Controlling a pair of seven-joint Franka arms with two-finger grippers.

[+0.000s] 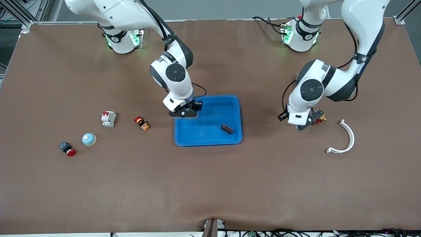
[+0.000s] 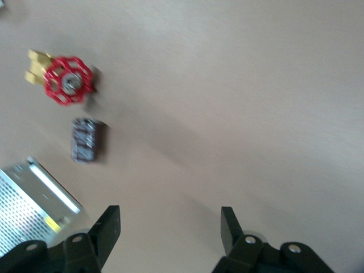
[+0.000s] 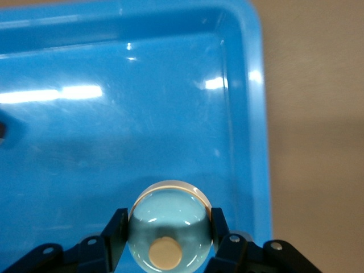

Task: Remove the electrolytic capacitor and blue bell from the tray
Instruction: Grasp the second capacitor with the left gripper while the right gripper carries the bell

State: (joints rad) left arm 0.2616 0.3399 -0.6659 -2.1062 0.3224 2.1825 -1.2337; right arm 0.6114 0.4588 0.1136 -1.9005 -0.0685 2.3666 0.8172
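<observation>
Right gripper (image 3: pixel 168 242) clamps bell (image 3: pixel 169 227) over blue tray (image 1: pixel 235 108), dome and button facing wrist camera; left gripper (image 2: pixel 170 233) spread wide, empty, over bare table near red valve; capacitor lying flat in tray.
</observation>
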